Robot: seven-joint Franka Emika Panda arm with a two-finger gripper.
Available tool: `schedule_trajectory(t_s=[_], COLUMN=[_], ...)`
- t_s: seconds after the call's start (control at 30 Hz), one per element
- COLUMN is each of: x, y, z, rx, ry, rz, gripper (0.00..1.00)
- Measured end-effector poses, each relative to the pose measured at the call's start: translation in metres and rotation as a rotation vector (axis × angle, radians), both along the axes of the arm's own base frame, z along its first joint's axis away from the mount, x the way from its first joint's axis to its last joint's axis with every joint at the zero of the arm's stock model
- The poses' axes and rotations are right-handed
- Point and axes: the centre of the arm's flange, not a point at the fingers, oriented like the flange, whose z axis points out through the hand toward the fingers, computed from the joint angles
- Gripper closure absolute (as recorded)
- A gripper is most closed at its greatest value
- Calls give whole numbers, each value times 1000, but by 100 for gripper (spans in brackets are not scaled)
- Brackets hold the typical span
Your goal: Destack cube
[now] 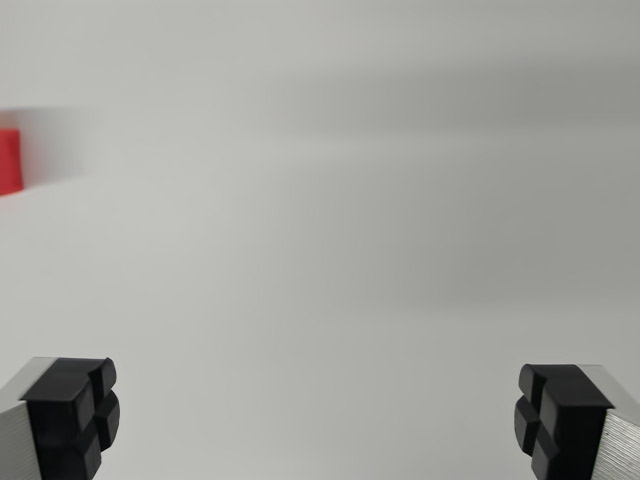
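A red cube [9, 161] shows only as a sliver at the wrist view's left edge, the rest cut off by the frame, so I cannot tell whether anything is stacked with it. My gripper [315, 420] is open, its two black pads at the bottom corners with nothing between them. One fingertip [75, 412] is at the wrist view's left, the other fingertip [555, 412] at the right. The cube lies far up and to the left of the fingers, well apart from them.
A plain white surface [330, 230] fills the view, with soft grey shadow bands across its upper part.
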Motion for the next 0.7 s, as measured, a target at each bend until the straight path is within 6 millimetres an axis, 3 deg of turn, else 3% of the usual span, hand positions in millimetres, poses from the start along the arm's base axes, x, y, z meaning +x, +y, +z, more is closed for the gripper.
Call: schedule_trajectory(t_s=[0.7], x=[4], y=[22], z=[-14], rx=[4], ry=[7], rz=[0], gripper=[0])
